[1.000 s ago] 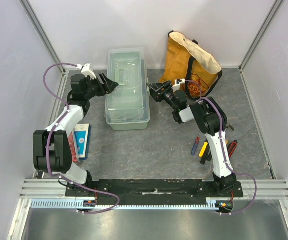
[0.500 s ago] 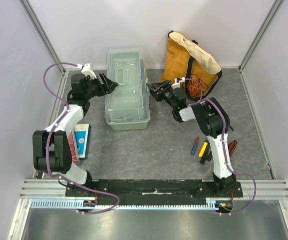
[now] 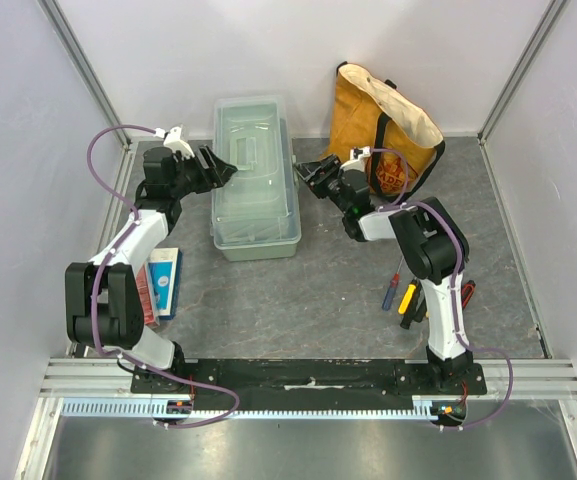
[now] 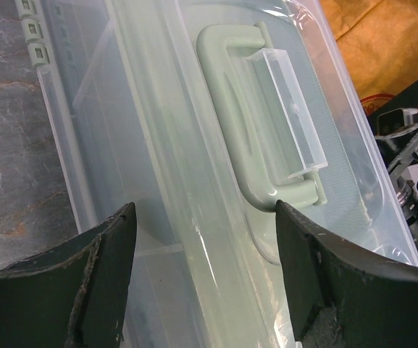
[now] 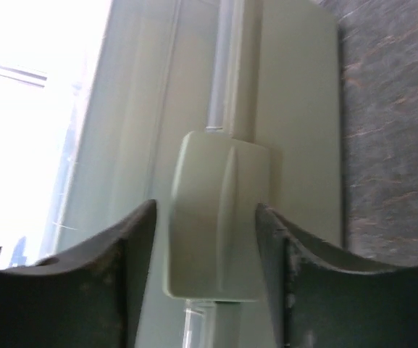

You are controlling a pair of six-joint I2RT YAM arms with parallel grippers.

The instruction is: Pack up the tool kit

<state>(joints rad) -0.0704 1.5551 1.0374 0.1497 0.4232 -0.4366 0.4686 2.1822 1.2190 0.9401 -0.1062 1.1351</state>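
We've got the toolbox (image 3: 256,180) upper centre of the top view, long side running up-down the frame. To its right, by the back wall and apart from it, stands the tote bag (image 3: 383,125). At the box's left edge, the left gripper (image 3: 223,168) is over the lid, with the handle (image 4: 259,130) just beyond. At the right side is the right gripper (image 3: 313,178), latch (image 5: 219,217) between its fingers. Lower left, beside the left arm: packets (image 3: 163,282). Lower right, beside the right arm: hand tools (image 3: 403,295), well apart from the box.
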